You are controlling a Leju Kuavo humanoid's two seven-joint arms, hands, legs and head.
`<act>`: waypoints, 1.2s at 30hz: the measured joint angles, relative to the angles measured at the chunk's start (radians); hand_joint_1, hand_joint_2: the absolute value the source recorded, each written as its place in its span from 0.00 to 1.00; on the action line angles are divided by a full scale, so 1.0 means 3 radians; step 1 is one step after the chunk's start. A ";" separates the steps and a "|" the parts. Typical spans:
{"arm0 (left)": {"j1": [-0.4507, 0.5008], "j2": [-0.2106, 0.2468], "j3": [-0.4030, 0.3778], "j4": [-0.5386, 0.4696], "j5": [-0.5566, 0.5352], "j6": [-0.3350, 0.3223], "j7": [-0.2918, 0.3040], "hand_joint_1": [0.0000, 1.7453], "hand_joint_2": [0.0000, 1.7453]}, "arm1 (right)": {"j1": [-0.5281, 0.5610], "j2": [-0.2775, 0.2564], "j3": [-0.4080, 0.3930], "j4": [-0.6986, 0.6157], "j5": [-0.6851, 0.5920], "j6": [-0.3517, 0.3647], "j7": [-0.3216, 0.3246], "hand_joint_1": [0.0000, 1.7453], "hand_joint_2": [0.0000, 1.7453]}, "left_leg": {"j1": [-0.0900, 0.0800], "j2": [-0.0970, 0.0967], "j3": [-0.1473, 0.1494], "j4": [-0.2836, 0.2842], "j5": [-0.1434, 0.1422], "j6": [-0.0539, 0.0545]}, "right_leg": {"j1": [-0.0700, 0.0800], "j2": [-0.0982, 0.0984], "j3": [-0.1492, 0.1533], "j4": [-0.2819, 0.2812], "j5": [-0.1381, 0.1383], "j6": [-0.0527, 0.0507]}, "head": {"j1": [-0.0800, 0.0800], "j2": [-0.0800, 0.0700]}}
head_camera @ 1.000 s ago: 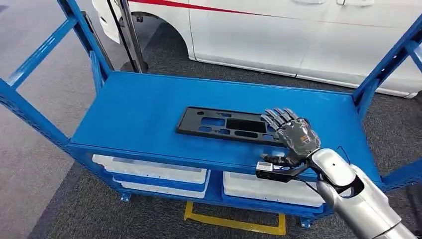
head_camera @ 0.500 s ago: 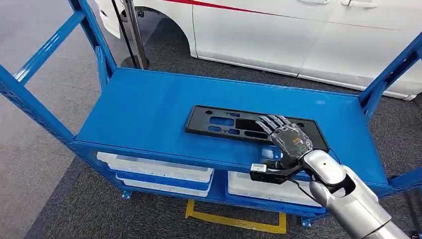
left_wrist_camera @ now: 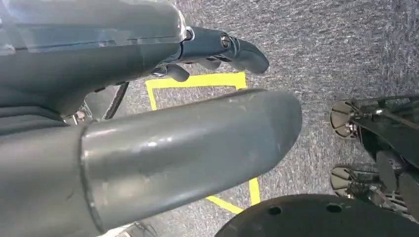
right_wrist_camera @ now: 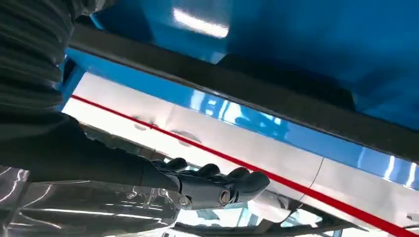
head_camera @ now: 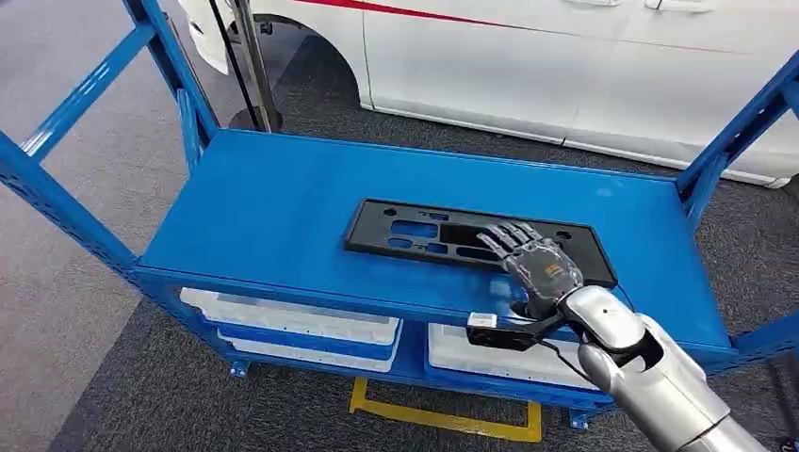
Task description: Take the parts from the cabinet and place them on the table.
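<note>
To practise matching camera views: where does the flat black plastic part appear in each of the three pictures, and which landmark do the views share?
Head view: black part lies flat mid-shelf, the right hand over its right end.
Right wrist view: a dark bar crosses the picture; probably the part's edge.
Left wrist view: not in it.
Shared landmark: the blue shelf, in the head and right wrist views.

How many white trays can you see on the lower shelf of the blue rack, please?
3. Two are stacked at the left, an upper tray on a lower tray, and a third tray sits at the right, partly behind the right hand. More may be hidden.
</note>
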 joint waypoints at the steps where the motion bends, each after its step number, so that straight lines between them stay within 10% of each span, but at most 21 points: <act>1: 0.0000 0.0000 -0.0003 0.0000 0.0003 0.0000 -0.0003 0.00 0.00 | -0.0011 0.0022 0.0012 0.0015 -0.0006 0.0013 0.0005 0.00 1.00 | 0.0000 0.0001 0.0000 0.0000 0.0000 0.0000 | 0.0000 0.0001 -0.0002 0.0001 0.0000 0.0000 | 0.0001 0.0000; 21: -0.0024 0.0015 -0.0147 0.0000 -0.0009 0.0000 0.0095 0.00 0.00 | -0.0150 0.0891 -0.0279 0.1303 0.0340 -0.0804 0.0315 0.00 1.00 | 0.0010 0.0005 0.0005 -0.0001 0.0003 -0.0003 | -0.0001 0.0004 -0.0001 0.0004 0.0000 -0.0001 | 0.0001 0.0000; 36: -0.0020 0.0028 -0.0184 0.0000 0.0032 0.0000 0.0114 0.00 0.00 | -0.0370 0.1029 -0.0703 0.2087 0.0590 -0.0942 0.0548 0.00 1.00 | 0.0010 0.0007 0.0040 -0.0001 0.0002 -0.0002 | -0.0001 0.0005 0.0028 0.0001 0.0000 -0.0001 | 0.0000 0.0000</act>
